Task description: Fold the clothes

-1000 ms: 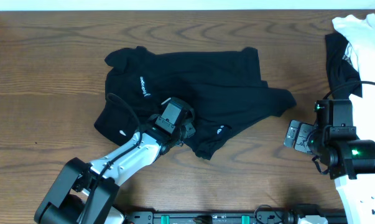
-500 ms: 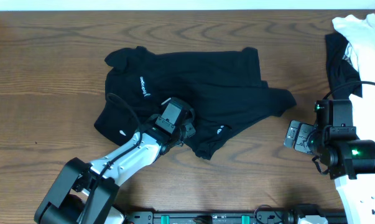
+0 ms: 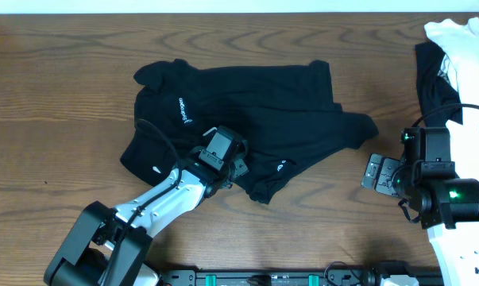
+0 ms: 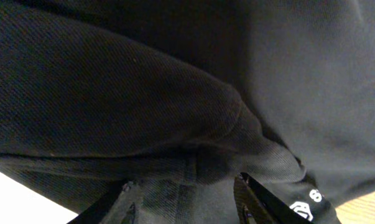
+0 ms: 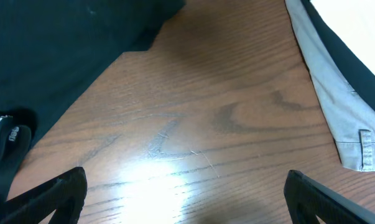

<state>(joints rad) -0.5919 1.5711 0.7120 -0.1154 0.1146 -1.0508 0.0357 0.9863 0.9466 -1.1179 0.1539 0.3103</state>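
Black T-shirt (image 3: 247, 111) rumpled mid-way on wooden table (image 3: 56, 87), bare wood toward 9 and 12 o'clock. Black-and-white heap (image 3: 453, 48) at 2 o'clock edge. Left fingers (image 4: 115, 206) parted at shirt's 6 o'clock hem; right fingers (image 5: 50, 190) spread wide over bare wood.

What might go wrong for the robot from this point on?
1. The black T-shirt lies crumpled and doubled over; folding it unflattened would likely trap wrinkles.
2. A bunched ridge sits between the open fingers of the left hand; closing there may grab several layers.
3. The right hand hovers open near the pile of clothes, which a sweep might snag.
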